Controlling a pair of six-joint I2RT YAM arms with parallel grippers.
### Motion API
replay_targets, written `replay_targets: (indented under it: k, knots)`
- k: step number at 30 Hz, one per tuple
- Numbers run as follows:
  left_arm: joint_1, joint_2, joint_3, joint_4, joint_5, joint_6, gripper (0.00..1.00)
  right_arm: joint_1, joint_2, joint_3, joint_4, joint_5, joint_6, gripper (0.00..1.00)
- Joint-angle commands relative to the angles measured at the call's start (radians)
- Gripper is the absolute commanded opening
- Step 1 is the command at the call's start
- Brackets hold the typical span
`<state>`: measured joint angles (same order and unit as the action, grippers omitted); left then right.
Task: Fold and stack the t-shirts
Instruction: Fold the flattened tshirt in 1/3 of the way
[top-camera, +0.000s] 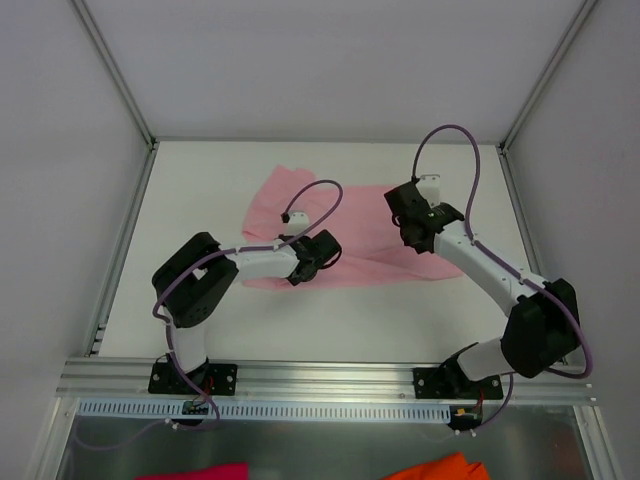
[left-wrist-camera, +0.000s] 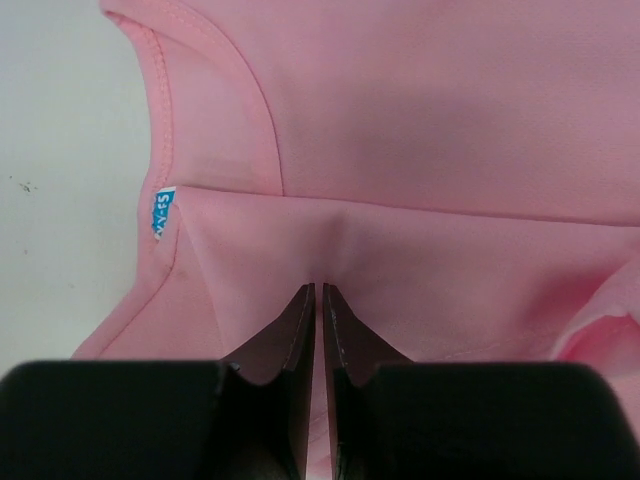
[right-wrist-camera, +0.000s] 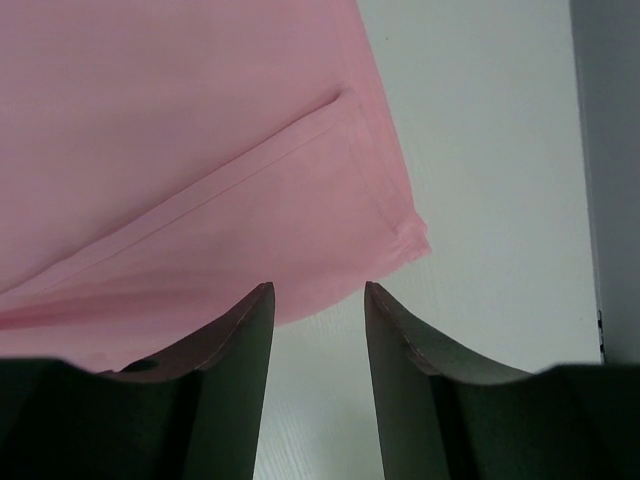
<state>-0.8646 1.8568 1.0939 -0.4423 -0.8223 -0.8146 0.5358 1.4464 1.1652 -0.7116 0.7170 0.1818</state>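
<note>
The white table (top-camera: 200, 330) was enclosed by pale wall panels (top-camera: 320, 60). An aluminium rail (top-camera: 330, 372) ran along its near edge. Below the rail, a magenta cloth scrap (top-camera: 195, 472) lay left and an orange cloth scrap (top-camera: 440, 467) right, well apart.

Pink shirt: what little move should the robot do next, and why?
Probably lower the right gripper towards the t-shirt edge. The left gripper is nearly shut just over it, while the right one's jaws stand apart high above the hem, holding nothing.
</note>
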Motion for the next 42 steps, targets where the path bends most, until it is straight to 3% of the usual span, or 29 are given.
replay_targets:
  k: [1,6,9,10,19,26,42]
  knots:
    - [-0.004,-0.030,-0.038,0.004,0.012,0.000,0.07,0.010,-0.078,-0.045,0.020,-0.100,0.013,0.45]
    - [-0.004,-0.062,-0.112,0.103,0.074,0.017,0.06,0.016,-0.138,-0.116,0.043,-0.145,0.035,0.45]
    - [-0.001,-0.027,-0.109,0.132,0.097,0.029,0.00,0.018,-0.095,-0.131,0.089,-0.162,0.021,0.19]
    - [-0.001,-0.018,-0.109,0.139,0.107,0.037,0.00,0.018,-0.077,-0.125,0.096,-0.162,0.022,0.01]
    - [0.001,-0.010,-0.199,0.134,0.106,-0.020,0.00,0.013,0.158,-0.026,0.098,-0.042,0.018,0.01]
    - [-0.001,-0.057,-0.256,0.120,0.103,-0.047,0.00,-0.002,0.310,0.037,0.138,-0.080,-0.001,0.01]
    - [-0.020,-0.206,-0.328,0.016,0.071,-0.129,0.00,-0.037,0.433,0.074,0.132,-0.111,0.007,0.01]
